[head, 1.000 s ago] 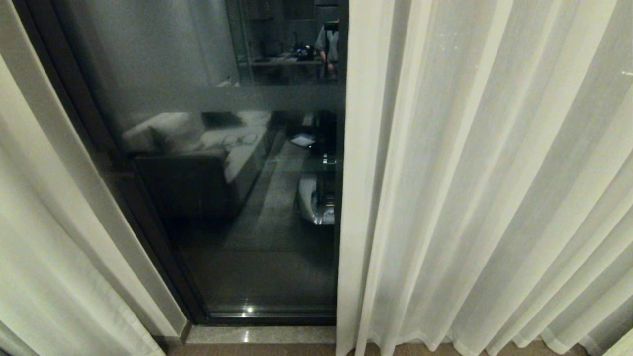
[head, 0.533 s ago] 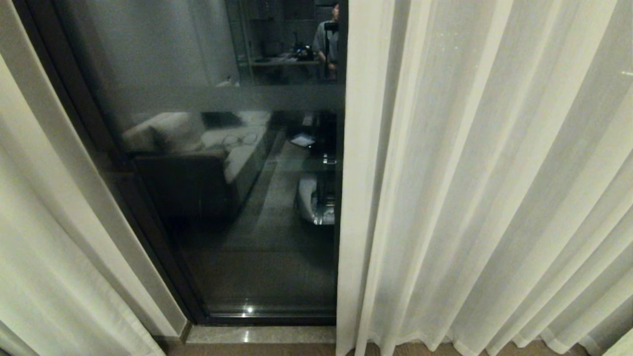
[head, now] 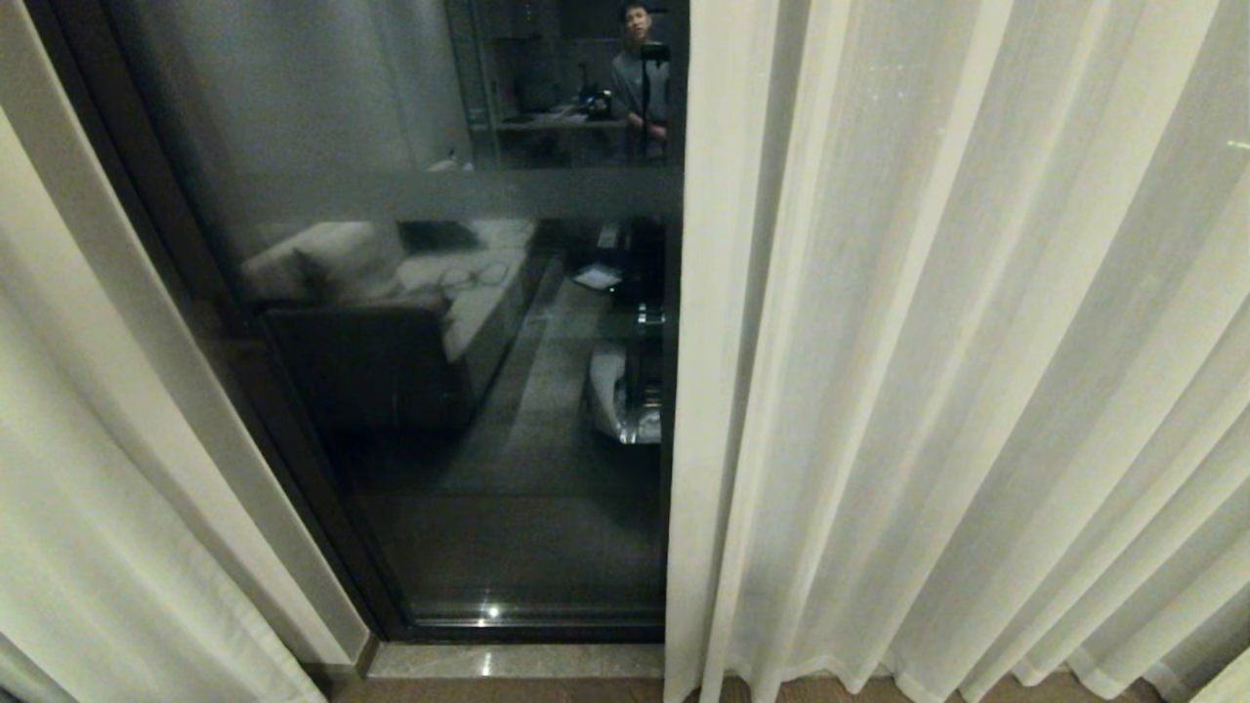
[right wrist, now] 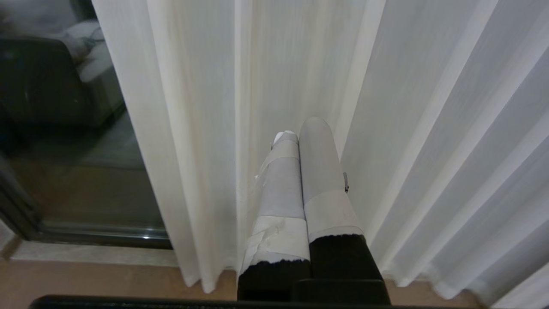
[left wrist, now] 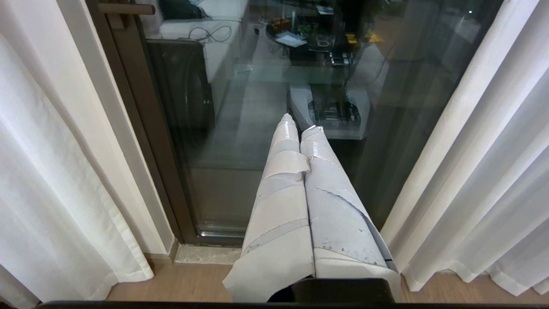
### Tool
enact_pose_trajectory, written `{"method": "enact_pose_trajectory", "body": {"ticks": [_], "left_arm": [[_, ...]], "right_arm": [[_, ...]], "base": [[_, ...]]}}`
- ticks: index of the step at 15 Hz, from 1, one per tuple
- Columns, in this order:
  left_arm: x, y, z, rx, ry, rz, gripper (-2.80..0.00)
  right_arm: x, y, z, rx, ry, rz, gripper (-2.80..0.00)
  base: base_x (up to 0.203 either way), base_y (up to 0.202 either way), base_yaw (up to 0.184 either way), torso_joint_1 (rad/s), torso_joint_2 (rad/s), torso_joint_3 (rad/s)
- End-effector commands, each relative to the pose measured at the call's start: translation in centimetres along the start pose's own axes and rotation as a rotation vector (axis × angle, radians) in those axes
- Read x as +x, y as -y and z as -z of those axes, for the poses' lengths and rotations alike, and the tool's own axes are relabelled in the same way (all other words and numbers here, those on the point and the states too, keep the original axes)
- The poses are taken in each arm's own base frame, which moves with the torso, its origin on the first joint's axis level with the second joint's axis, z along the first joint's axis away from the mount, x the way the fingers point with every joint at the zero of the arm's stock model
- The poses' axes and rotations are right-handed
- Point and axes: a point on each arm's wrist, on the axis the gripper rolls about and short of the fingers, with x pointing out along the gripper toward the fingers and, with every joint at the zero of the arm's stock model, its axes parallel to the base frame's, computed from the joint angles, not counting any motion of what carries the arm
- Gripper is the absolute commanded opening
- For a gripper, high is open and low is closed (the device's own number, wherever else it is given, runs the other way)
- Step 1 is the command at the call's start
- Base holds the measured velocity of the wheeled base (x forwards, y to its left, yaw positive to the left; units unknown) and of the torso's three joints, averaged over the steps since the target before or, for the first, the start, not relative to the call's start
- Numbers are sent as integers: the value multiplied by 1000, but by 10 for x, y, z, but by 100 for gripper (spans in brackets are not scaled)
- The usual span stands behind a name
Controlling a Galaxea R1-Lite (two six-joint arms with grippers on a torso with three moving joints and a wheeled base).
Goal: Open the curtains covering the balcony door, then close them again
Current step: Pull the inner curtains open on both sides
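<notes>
1. Wooden floor runs under us, and straight ahead of our left hand stands the balcony door, its dark glass partly uncovered.
2. We see the curtains hanging just beyond our right hand and covering the door's right part; another panel hangs off to the left.
3. Both our hands have their taped fingers pressed together, holding nothing.
4. A person's reflection shows high in the glass.
</notes>
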Motion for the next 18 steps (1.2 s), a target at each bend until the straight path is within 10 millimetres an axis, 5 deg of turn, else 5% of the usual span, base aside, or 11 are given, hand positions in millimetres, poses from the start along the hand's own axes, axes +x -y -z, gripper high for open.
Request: {"method": "enact_pose_trajectory", "body": {"ticks": [1,8,16,17,18], "left_arm": [[0,0,0,0,1,-1,-280],[0,0,0,0,0,-1,-280],[0,0,0,0,1,-1,-280],[0,0,0,0,1,-1,-280],[0,0,0,0,1,-1,-280]], "right_arm": [[16,2,-32,-28,-66,-11,-280],[77,-1,-108,-72,-69,-338,-280],[220,-28,-125,-61,-50,-586,-280],[234,-36,-129,-61,-38,-622,0],[249,-44,-133,-62,-27,-650,0]], "base": [[0,0,0,0,0,0],[0,0,0,0,0,0],[0,0,0,0,0,0],[0,0,0,0,0,0],[0,0,0,0,0,0]]}}
